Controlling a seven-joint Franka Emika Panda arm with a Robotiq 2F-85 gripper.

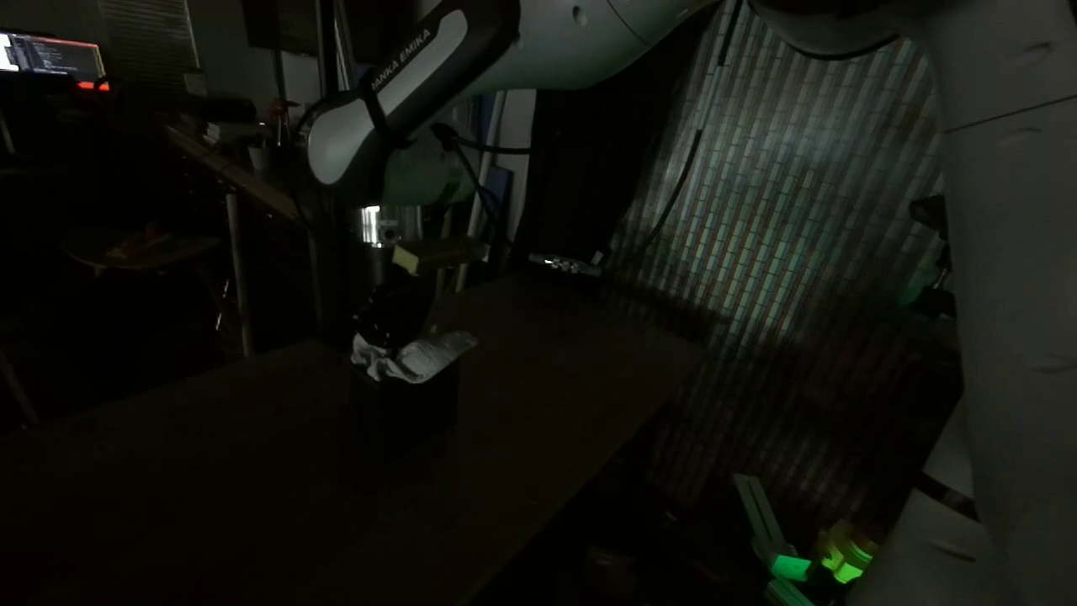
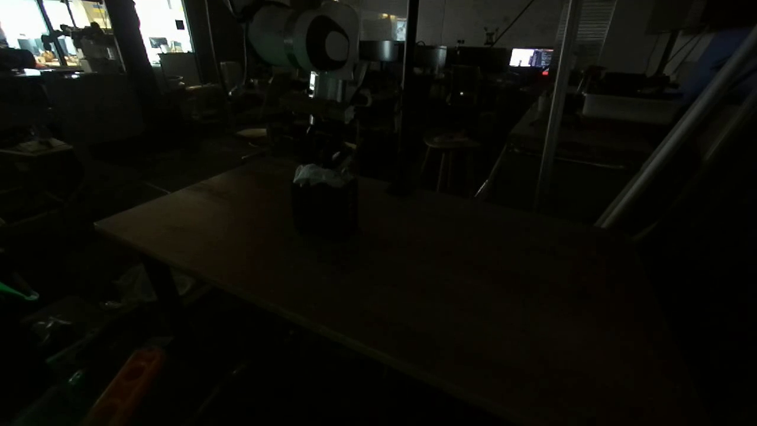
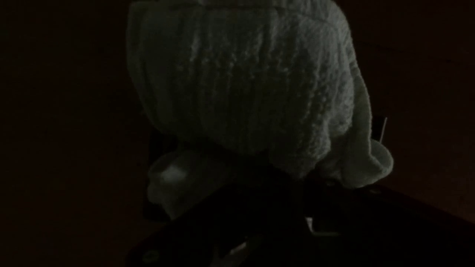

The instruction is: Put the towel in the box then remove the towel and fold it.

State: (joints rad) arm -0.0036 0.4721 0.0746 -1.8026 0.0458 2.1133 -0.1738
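The whitish-grey towel (image 3: 241,81) lies bunched over the top of the dark box (image 2: 325,207), and its folds gather in toward the jaws in the wrist view. In an exterior view the towel (image 1: 425,358) spreads past the rim of the box (image 1: 404,429) on one side. My gripper (image 3: 293,181) points down from above, close together on a pinch of cloth; the fingertips themselves are very dark and partly covered by the folds. Both exterior views put the gripper (image 1: 389,337) right over the box. How much cloth sits inside the box is hidden.
The box stands on a dark wooden table (image 2: 473,278), whose near edge crosses an exterior view. Behind the table are a small stool (image 2: 449,143) and a metal pole (image 2: 556,112). An orange object (image 2: 127,384) is low in the foreground. Everything is dimly lit.
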